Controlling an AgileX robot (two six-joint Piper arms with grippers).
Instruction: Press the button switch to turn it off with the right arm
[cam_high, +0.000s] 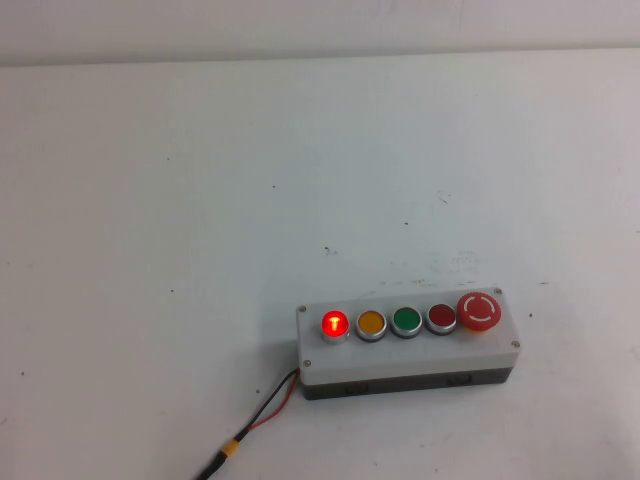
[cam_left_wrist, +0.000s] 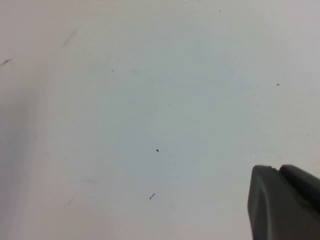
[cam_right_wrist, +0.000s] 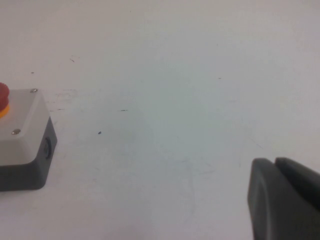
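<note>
Button (cam_high: 334, 324) glowing on box (cam_high: 420, 355); my right gripper (cam_right_wrist: 284, 200) hovering beside box, left gripper (cam_left_wrist: 282, 202) idling over desk (cam_high: 200, 200). Jaws state: cannot tell. Risking hit on neighbour yellow button (cam_high: 371, 324).

I see a white-grey rectangular switch box (cam_high: 408, 345) on the white table (cam_high: 200, 200); its small round bright-red button switch (cam_high: 334, 324) glows lit at the row's left end.

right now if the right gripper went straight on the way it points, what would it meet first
Probably just bare table. In the right wrist view the right gripper shows only at the frame's edge, and the box sits off to one side, apart from its line. Depth is unclear. The left gripper also faces bare table.
</note>
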